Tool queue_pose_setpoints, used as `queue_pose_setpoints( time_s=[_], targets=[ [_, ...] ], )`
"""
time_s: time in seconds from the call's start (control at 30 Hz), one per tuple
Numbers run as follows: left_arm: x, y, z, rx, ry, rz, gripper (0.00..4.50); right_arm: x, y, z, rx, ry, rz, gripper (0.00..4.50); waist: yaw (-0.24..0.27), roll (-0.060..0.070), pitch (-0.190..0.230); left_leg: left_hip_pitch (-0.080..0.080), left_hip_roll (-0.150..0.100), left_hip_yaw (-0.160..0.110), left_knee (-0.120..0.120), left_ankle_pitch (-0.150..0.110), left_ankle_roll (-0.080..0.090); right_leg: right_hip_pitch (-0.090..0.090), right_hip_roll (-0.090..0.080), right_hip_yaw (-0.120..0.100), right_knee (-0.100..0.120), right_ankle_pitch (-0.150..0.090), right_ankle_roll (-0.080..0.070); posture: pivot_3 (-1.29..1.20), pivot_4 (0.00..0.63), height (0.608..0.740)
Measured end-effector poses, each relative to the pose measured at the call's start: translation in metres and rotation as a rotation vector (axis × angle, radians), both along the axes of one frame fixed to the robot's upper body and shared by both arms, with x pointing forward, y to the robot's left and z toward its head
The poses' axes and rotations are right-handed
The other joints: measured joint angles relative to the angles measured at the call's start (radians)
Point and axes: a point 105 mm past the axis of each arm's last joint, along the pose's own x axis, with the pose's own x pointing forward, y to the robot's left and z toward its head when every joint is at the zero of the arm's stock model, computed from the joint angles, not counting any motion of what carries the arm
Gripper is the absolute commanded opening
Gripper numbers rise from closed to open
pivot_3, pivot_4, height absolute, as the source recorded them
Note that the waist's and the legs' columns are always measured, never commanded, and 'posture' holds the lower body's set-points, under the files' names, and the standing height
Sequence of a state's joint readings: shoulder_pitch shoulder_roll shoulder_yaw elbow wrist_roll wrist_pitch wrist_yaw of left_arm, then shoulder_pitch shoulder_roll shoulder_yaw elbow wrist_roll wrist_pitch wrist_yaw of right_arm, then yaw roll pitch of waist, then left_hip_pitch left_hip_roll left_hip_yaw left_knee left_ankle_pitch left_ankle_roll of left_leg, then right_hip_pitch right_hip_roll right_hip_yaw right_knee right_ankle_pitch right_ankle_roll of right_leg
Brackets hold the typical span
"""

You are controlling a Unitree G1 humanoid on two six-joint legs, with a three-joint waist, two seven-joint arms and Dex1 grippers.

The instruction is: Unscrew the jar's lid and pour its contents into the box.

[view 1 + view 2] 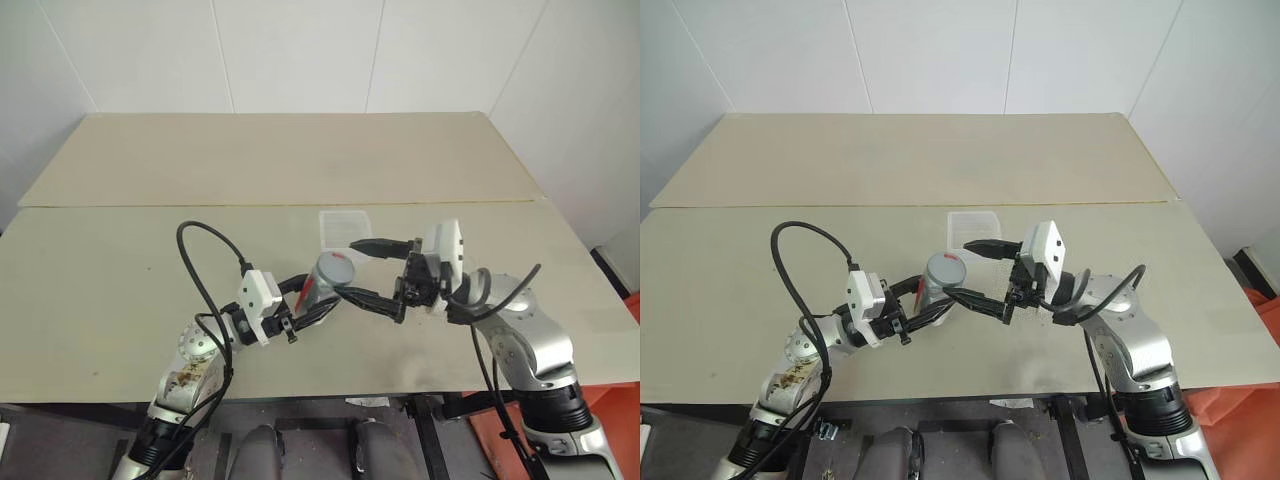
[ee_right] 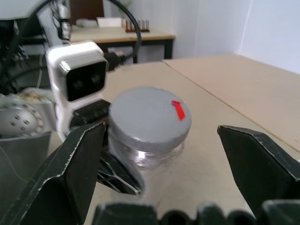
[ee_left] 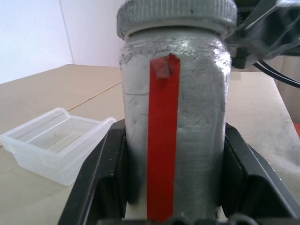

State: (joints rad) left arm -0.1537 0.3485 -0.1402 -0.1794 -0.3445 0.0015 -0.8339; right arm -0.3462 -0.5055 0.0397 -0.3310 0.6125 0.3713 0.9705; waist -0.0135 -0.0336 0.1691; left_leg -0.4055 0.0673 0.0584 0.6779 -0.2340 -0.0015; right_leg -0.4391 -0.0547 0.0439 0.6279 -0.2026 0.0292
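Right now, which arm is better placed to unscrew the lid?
Right. The right gripper is open with its fingers either side of the lid, while the left gripper is shut on the jar.

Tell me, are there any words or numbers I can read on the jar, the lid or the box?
None.
The jar has a plain red strip.
The lid carries a red mark, no letters.
The box is clear and blank.
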Motion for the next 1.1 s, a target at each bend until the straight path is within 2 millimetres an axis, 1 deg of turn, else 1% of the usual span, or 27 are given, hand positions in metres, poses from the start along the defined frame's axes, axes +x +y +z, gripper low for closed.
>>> queue_pose_setpoints(
  time_s=[0.07,0.17,0.3,0.53,0.73,0.97,1.1],
  targets=[
    [0.001,0.001,0.000,-0.001,-0.001,0.008,2.10,-0.006,-0.004,0.004,0.003,-0.006,0.033,4.46,0.001,0.000,0.000,0.000,0.000,0.000,0.000,0.000,0.000,0.000,0.000,0.000,0.000,0.000,0.000,0.00,0.150,0.740],
    [0.002,0.001,0.002,-0.018,-0.004,0.025,2.10,-0.014,-0.005,0.003,0.006,0.008,0.090,4.46,0.000,0.000,0.000,0.000,0.000,0.000,0.000,0.000,0.000,0.000,0.000,0.000,-0.001,0.000,0.000,0.00,0.150,0.740],
    [0.004,0.000,0.005,-0.040,-0.009,0.035,2.10,-0.016,-0.003,0.001,0.003,0.015,0.109,4.46,-0.001,0.000,0.000,0.001,0.000,0.000,0.000,0.000,0.000,0.000,0.000,0.000,0.000,-0.001,0.002,0.00,0.150,0.740],
    [0.008,0.004,0.003,-0.050,0.002,0.063,2.10,-0.005,0.007,-0.003,-0.006,0.012,0.056,4.46,0.000,0.000,0.000,0.001,0.000,0.000,0.000,0.000,0.000,0.000,0.000,0.000,0.001,-0.001,0.002,0.00,0.150,0.740],
    [0.009,0.004,0.004,-0.053,0.002,0.065,2.10,0.005,0.005,-0.008,-0.020,0.017,0.002,4.46,0.000,0.000,0.000,0.000,0.000,0.000,0.000,0.000,0.000,0.000,0.000,0.000,0.000,0.000,0.001,0.00,0.150,0.740],
    [0.009,0.004,0.004,-0.053,0.002,0.066,2.10,0.006,0.005,-0.008,-0.003,0.020,-0.002,4.46,0.000,0.000,0.000,0.000,0.000,0.000,0.000,0.000,0.000,0.000,0.000,0.000,0.000,0.000,0.001,0.00,0.150,0.740],
    [0.008,0.003,0.004,-0.057,-0.001,0.062,2.10,0.008,-0.002,-0.008,0.008,0.019,-0.029,4.46,0.000,0.000,0.000,0.000,0.000,0.000,0.000,0.000,0.000,0.000,0.000,0.000,0.000,0.000,0.001,0.00,0.150,0.740]
  ],
)
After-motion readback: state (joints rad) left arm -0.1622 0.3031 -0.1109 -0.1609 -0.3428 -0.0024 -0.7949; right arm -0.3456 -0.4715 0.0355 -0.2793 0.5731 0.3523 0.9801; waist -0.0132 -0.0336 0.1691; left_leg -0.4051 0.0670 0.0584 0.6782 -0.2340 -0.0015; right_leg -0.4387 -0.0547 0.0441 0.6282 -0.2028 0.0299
